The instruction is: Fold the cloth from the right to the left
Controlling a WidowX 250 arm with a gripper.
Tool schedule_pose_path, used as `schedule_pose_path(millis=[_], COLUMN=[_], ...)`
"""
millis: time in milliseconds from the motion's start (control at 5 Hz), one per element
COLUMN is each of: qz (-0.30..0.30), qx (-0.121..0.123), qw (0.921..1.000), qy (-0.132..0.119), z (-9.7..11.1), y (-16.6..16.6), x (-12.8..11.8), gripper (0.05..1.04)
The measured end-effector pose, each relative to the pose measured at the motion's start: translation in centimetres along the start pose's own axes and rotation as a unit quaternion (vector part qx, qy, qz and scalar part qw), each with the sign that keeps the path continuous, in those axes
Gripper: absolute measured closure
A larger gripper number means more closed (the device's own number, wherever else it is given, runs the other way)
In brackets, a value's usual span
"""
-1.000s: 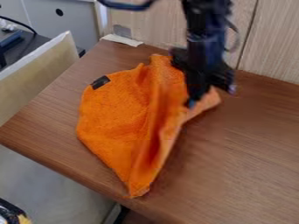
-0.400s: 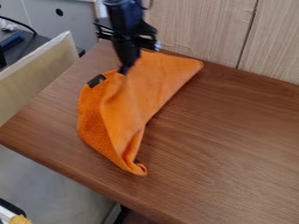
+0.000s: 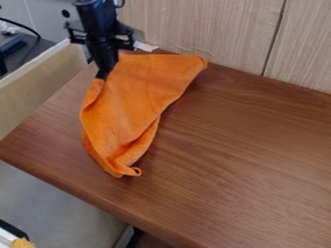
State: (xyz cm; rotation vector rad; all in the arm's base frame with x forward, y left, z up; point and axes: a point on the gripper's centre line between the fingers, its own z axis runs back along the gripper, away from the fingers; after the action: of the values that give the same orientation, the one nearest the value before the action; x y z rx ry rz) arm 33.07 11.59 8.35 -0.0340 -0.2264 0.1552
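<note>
Gripper and cloth: over the last moment the black gripper [image 3: 102,74] has shifted toward the left of the view, and the orange cloth [image 3: 136,92] has slid with it, its lower tip and far right corner both drawn leftward.
Fingers: clenched, it looks to me, on the cloth's upper left edge; they point down.
Cloth: lying on the brown wooden desk [image 3: 239,145], near its back left corner, part of it doubled over to the left; a narrow fold runs up the left side, the lower end bunches, and a small loop [image 3: 135,171] sticks out there.
White strip: a scrap [image 3: 146,47] at the desk's back edge, just behind the cloth, by the wood-grain wall [image 3: 200,29].
Tan panel: a pale-edged piece [image 3: 38,80] slanting beside the desk's left side; whether it is a container's wall, I can't tell.
Lower left corner: a white thing with a dark edge [image 3: 7,235], a yellow piece [image 3: 22,243] at it; too cut off to call a container.
</note>
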Motion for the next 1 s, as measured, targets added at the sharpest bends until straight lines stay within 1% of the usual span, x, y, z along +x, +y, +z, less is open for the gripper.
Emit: schedule_pose_path(millis=[200,400,600,800,1000], qz=[0.013,0.015,0.018,0.034,0.034], qx=[-0.005,-0.021,-0.025,-0.012,-0.017], qw=[0.9998,0.9992,0.9986,0.9981,0.9973], qy=[0.016,0.03,0.043,0.051,0.062], z=[-2.0,-4.4,-6.2,-6.0,-6.4], y=[1.0,1.0,1.5,2.8,3.1], x=[0.0,0.2,0.3,0.5,0.5], gripper=[1.016,1.016,1.0,0.872,0.626])
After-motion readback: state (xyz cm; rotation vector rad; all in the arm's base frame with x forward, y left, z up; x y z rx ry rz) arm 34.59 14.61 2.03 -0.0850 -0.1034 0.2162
